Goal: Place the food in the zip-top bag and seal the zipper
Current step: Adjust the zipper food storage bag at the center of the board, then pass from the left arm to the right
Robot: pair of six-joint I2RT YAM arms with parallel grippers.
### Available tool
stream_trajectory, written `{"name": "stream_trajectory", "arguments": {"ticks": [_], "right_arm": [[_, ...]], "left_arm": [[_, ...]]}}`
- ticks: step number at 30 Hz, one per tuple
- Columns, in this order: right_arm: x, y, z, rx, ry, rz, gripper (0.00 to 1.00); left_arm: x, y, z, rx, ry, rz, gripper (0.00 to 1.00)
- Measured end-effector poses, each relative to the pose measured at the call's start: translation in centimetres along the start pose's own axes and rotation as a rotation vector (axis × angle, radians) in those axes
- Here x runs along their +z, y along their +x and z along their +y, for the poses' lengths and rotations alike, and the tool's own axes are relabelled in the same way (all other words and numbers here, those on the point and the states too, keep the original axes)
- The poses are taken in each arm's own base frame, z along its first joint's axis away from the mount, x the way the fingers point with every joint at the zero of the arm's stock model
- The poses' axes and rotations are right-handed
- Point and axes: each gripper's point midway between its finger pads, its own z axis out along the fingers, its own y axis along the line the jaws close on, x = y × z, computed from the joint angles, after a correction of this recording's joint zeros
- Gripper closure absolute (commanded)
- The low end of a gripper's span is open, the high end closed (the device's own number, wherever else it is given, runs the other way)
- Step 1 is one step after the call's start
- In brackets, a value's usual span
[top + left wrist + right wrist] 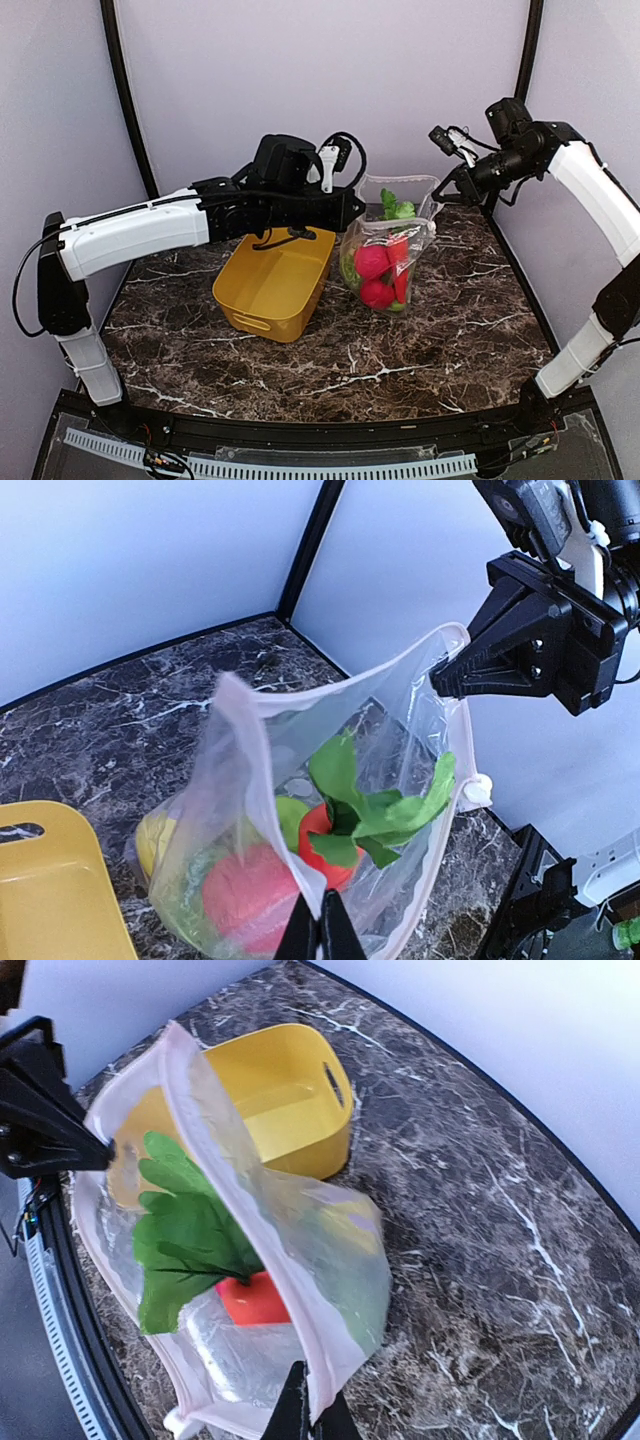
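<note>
the yellow tub (270, 290) sits on the dark marble table (450, 340) just beside the zip-top bag (372, 240), at its 9 o'clock in the top view. the left arm reaches across above the tub's far rim. nothing lies between the two grippers except the bag itself.

the bag stands at the table's centre-right, lifted by its mouth. the left gripper (321, 932) is pinched tight on the rim at 9 o'clock and the right gripper (312, 1415) on the rim at 3 o'clock. the mouth gapes open and the zipper (205, 1110) is a pale unjoined strip. a white slider (479, 790) sits near the right gripper's end.

inside, leafy greens (397, 209) poke up at 12 o'clock, two red fruits (372, 262) lie below, and an orange piece (255, 1300) sits under the leaves.
</note>
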Motion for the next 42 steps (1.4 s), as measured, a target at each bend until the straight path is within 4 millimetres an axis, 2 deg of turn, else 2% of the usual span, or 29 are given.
{"name": "stream_trajectory", "arguments": {"ticks": [3,7,10,13,16,20,24,27,30,32,37,42], "right_arm": [[0.0,0.3,-1.6,0.035,0.041,0.013,1.00],[0.2,0.5,-0.8,0.052,-0.020,0.024,0.98],[-0.3,0.0,-0.1,0.033,-0.047,0.016,0.84],[-0.7,-0.1,0.4,0.015,-0.060,0.004,0.72],[-0.7,0.4,0.8,0.013,-0.072,0.006,0.62],[-0.7,2.3,1.3,0.019,-0.073,0.029,0.53],[-2.2,3.5,2.8,-0.025,-0.060,-0.003,0.48],[-3.6,4.0,4.3,-0.086,-0.044,-0.064,0.50],[-3.9,4.5,4.7,-0.136,-0.019,-0.104,0.55],[-3.3,4.6,4.3,-0.156,-0.007,-0.121,0.59],[-0.1,5.4,2.1,-0.142,-0.011,-0.114,0.71],[1.4,4.6,0.6,-0.132,-0.002,-0.134,0.79]], "left_arm": [[0.0,-0.7,1.5,-0.030,-0.031,-0.016,0.99],[1.4,0.1,4.2,-0.123,-0.040,-0.018,0.99],[2.4,-0.2,3.8,-0.154,-0.004,-0.051,0.99],[2.5,-1.1,3.0,-0.192,0.037,-0.106,0.99],[2.7,-1.5,2.8,-0.258,0.073,-0.156,0.99],[3.2,-1.7,3.5,-0.351,0.087,-0.195,0.99],[3.5,-2.2,4.1,-0.423,0.092,-0.236,0.99],[3.7,-2.5,4.2,-0.454,0.100,-0.257,0.99],[3.9,-2.6,4.3,-0.475,0.105,-0.264,0.99],[4.0,-2.6,4.3,-0.484,0.109,-0.267,0.99],[4.0,-2.7,4.2,-0.494,0.114,-0.270,0.99],[4.0,-2.7,4.2,-0.495,0.116,-0.268,0.99]]}}
